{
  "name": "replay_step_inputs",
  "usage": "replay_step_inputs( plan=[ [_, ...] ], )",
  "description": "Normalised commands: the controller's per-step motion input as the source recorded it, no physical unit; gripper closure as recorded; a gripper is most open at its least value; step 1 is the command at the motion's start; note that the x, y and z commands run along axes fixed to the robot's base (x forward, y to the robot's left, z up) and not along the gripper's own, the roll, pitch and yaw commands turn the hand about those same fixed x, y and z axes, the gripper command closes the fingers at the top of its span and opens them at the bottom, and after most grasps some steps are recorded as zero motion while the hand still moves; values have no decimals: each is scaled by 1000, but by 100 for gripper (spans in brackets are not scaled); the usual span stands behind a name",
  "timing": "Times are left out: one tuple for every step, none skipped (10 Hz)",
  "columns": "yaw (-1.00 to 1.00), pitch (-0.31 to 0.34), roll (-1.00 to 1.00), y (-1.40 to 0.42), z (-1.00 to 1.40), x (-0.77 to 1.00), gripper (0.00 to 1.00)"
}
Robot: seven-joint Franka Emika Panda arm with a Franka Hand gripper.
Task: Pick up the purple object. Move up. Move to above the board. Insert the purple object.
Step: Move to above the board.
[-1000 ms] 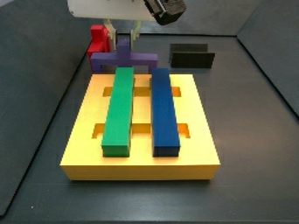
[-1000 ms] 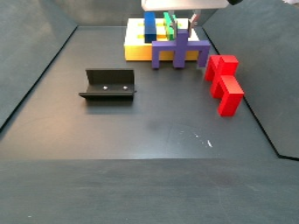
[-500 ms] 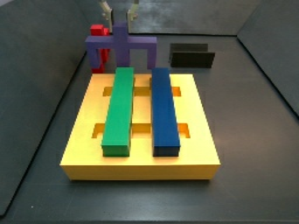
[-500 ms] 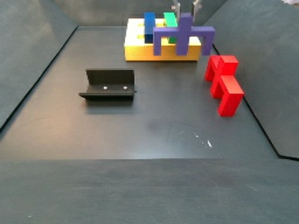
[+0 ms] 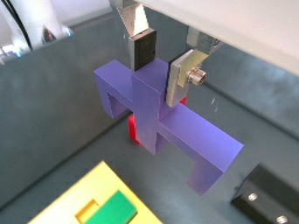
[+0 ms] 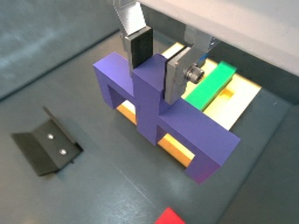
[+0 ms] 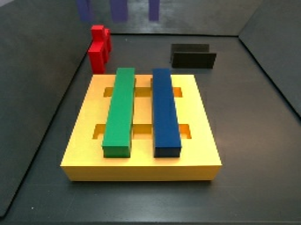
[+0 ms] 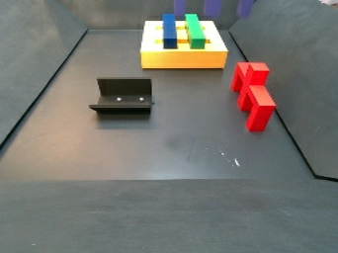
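Purple object (image 5: pixel 163 118): a matte violet-blue block with a long crossbar, three prongs and a longer middle bar, hanging in the air well above the floor. The gripper (image 5: pixel 160 58) clamps its middle bar between silver fingers (image 5: pixel 179 77) with dark pads, as both wrist views show (image 6: pixel 158 63). In a side view only the prong tips (image 7: pixel 119 10) show at the top edge, high up and just beyond the board (image 7: pixel 83 145). The board is a thick yellow slab carrying a green bar (image 7: pixel 120 107) and a dark-blue bar (image 7: pixel 165 109) in its slots. A red block (image 7: pixel 99 48) stands near its far left corner, the fixture (image 7: pixel 194 57) to the far right.
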Motion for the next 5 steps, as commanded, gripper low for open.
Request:
replay_step_inputs(
  plan=[
    [-9, 93, -33, -3, 433, 48, 100],
    [-118, 155, -99, -1400, 429, 634, 100],
    [-98, 175, -43, -1400, 369, 618, 100],
    [-40, 236, 33, -1400, 346, 696, 100],
    [-14, 238, 24, -917, 247, 542, 100]
  ],
)
